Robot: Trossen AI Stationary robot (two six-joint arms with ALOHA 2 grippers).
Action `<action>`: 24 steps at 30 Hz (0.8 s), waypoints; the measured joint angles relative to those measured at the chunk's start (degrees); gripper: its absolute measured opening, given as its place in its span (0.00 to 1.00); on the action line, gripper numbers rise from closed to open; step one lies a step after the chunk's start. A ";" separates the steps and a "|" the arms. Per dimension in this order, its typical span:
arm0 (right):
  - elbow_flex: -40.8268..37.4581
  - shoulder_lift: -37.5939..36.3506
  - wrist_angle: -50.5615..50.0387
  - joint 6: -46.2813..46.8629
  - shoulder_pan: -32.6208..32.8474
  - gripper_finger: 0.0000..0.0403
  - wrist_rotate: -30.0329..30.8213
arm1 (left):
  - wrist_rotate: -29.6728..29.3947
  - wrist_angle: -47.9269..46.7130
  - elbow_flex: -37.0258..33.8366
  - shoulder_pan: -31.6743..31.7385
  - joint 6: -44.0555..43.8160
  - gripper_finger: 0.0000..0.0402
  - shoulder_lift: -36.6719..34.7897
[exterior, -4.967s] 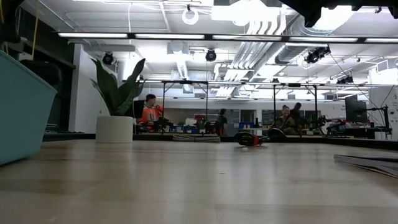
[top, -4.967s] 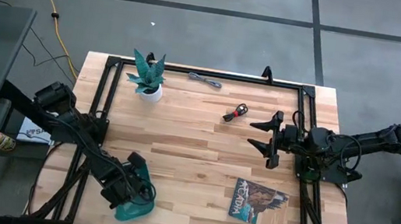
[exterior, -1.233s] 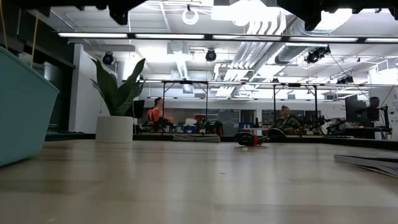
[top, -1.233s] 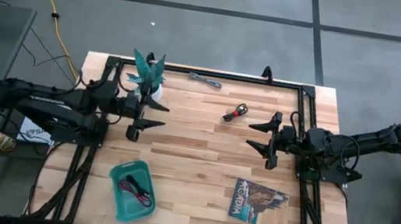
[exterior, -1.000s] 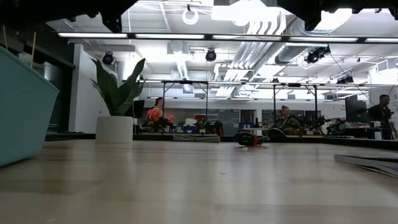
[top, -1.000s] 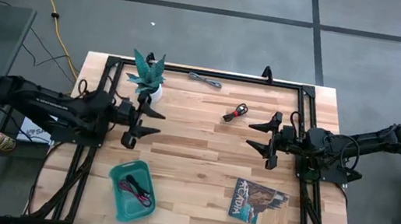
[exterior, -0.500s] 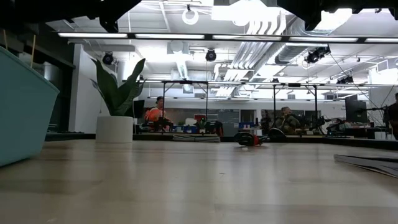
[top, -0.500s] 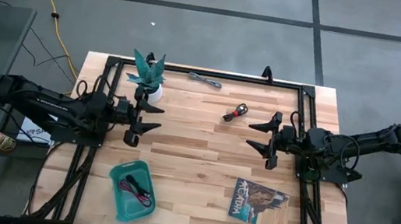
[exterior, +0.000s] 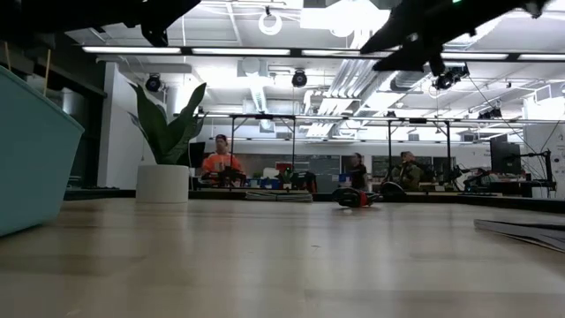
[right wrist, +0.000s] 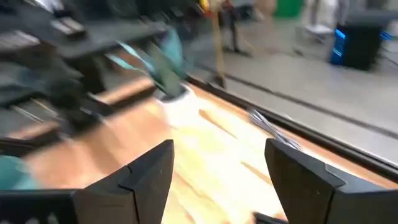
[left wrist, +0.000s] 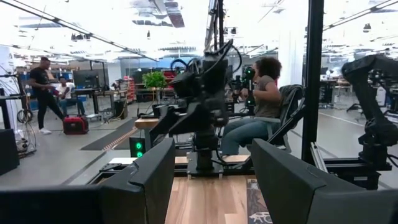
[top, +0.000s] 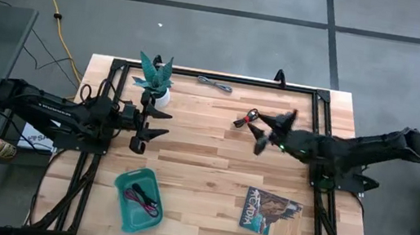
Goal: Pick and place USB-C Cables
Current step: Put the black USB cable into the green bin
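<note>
High view: the wooden table (top: 202, 174) fills the frame centre. Lower left, the teal tray (top: 121, 207) holds the maroon cable (top: 142, 200). At left centre, the left claw (top: 151, 124) waits with fingers spread. Half a second ago the right claw (top: 259, 133) sat parked at right centre; it has now swung toward the black-and-red cable (top: 246, 118), fingers spread, empty. That cable is likely next; the grey cable (top: 215, 84) lies at top centre.
</note>
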 joint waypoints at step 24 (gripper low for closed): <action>25.32 42.88 -35.21 15.53 -29.85 0.60 -16.49 | 0.00 -0.02 0.01 0.02 -1.27 0.48 0.02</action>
